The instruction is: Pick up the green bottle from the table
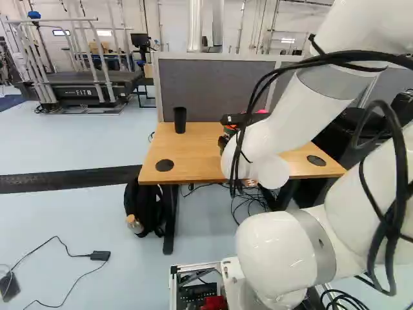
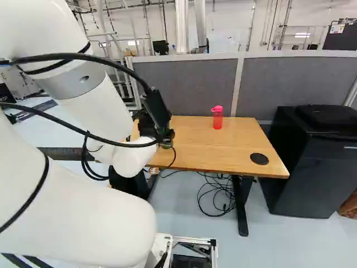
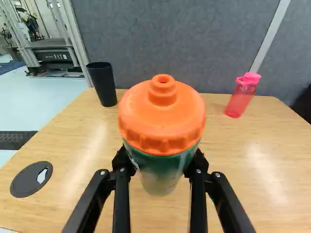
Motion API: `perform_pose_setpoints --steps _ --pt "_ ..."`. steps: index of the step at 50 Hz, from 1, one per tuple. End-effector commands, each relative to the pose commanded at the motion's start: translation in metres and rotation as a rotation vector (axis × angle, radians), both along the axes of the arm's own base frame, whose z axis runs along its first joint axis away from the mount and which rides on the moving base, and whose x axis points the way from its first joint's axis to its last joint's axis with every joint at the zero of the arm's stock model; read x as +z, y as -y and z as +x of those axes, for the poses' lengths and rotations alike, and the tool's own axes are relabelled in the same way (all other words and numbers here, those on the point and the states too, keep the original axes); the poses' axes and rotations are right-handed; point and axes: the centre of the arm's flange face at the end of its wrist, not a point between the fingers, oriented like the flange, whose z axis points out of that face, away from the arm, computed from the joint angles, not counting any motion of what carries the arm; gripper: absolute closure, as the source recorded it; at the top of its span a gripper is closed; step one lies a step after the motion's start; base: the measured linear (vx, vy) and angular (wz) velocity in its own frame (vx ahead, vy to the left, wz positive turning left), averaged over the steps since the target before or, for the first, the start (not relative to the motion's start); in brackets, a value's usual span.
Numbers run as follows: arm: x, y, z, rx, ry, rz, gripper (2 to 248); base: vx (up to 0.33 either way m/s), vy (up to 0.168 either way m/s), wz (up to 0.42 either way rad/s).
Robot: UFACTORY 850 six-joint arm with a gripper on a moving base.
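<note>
The arm [image 1: 290, 116] is cut off in 2 base views, partly hiding the green bottle [image 3: 162, 133].

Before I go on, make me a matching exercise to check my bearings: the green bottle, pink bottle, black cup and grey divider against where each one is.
1. Green bottle
2. Pink bottle
3. Black cup
4. Grey divider

A. On the table, nearer the treadmill
B. Upright behind the table
C. Held in the pincer
D. On the table, nearer the black cabinet

Pairs: 1-C, 2-D, 3-A, 4-B
</note>
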Motion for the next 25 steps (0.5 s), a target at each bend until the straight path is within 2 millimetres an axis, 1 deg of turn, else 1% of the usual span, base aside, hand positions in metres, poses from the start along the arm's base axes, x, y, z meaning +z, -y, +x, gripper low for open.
perform_pose_setpoints --steps 25 --pt "-0.0011 -0.0005 -0.0016 0.002 0.000 0.000 139 0.000 0.000 0.000"
